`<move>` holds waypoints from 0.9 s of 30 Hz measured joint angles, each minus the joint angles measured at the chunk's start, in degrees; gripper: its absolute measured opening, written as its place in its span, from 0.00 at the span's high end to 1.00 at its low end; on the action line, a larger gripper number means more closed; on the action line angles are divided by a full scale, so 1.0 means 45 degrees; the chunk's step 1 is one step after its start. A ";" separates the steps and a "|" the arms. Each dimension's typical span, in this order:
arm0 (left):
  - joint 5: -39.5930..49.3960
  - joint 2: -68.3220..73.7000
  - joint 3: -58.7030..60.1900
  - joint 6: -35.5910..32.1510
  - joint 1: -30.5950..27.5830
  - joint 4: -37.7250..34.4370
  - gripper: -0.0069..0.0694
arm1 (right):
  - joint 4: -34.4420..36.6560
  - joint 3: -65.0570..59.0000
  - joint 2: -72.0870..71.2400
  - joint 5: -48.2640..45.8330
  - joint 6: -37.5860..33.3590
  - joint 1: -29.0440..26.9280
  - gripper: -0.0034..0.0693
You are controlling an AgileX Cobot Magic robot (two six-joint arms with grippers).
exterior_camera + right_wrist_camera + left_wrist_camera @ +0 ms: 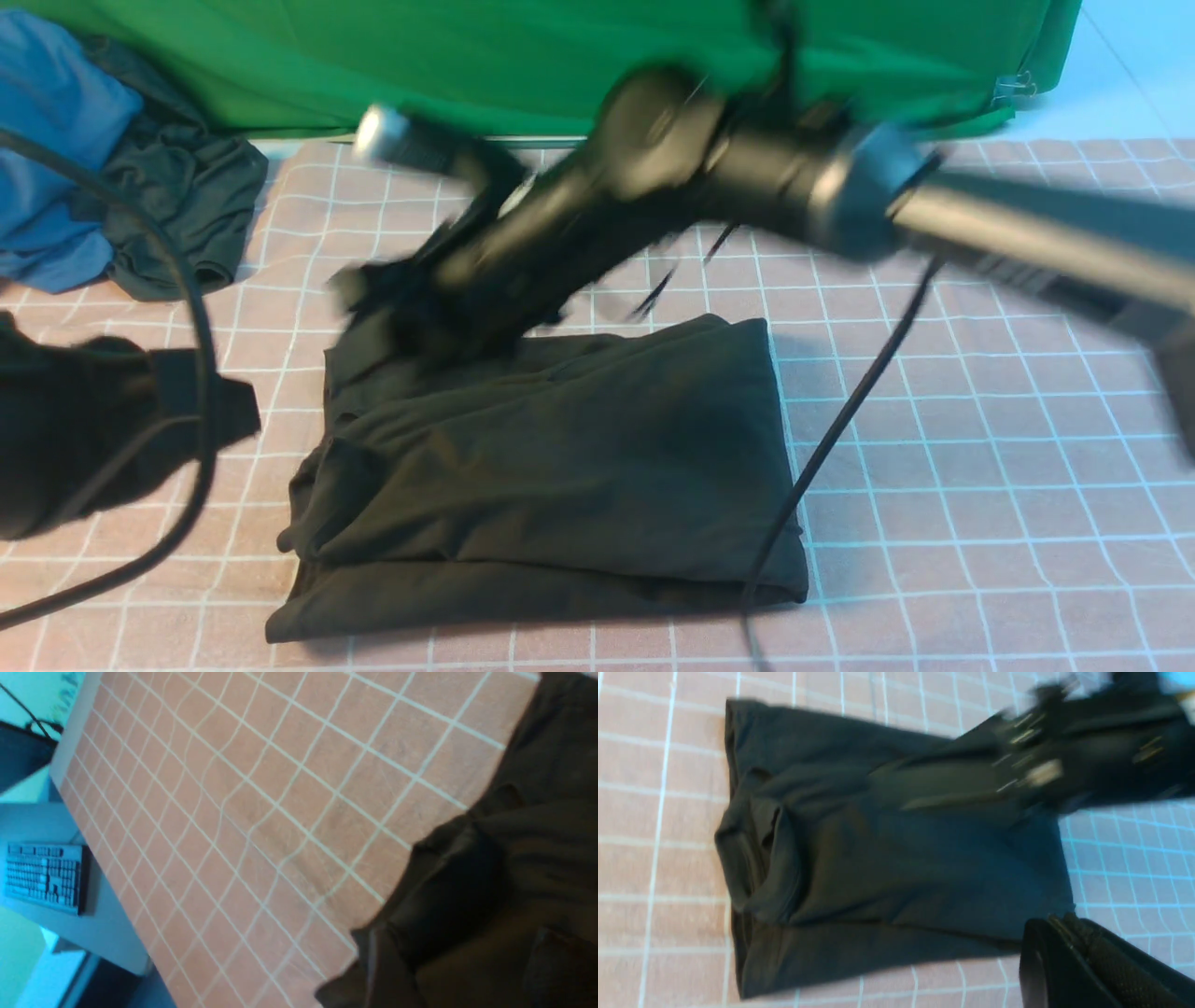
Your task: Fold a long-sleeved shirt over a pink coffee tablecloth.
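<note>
The long-sleeved shirt point(579, 467) lies folded into a thick black rectangle in the middle of the pink coffee tablecloth point(980, 448); its print does not show. My right arm reaches across from the right, motion-blurred, and its gripper point(373, 289) is at the shirt's far left corner. In the right wrist view the gripper point(458, 961) has its dark fingers point(373, 970) spread apart over the shirt point(537, 835). My left gripper point(233, 411) hovers left of the shirt. In the left wrist view it point(1057, 919) is pressed shut on nothing, beside the shirt point(878, 858).
A blue garment point(56, 140) and a smaller dark garment point(187, 196) are heaped at the back left. A green cloth point(467, 56) hangs along the back. A black cable point(822, 448) trails over the shirt's right edge. A keyboard point(44, 875) sits beyond the table edge.
</note>
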State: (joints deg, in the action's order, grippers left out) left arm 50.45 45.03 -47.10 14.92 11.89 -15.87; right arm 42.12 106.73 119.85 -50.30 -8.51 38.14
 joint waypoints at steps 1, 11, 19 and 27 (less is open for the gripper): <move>0.0123 0.0364 0.0000 0.0064 0.0000 0.0000 0.89 | -0.0542 0.0323 -0.0241 -0.0828 -0.0087 -0.0367 0.58; -0.1227 0.4939 0.0000 -0.1065 0.0000 -0.1536 0.89 | -0.5176 -0.0282 -0.2933 -0.4073 -0.0198 -0.3024 0.90; -0.2666 0.8239 -0.0280 -0.1464 0.0000 -0.1826 0.89 | -0.5311 -0.4509 -0.3736 -0.3043 -0.0271 -0.2781 0.90; -0.2241 0.9942 -0.0256 -0.0926 0.0000 -0.0785 0.89 | -0.5065 -0.7065 -0.2957 -0.0392 -0.0284 -0.1286 0.90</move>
State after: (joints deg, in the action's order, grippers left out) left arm 40.36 89.77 -48.25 10.75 11.89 -19.40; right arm 19.33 74.94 106.54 -52.06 -9.79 32.35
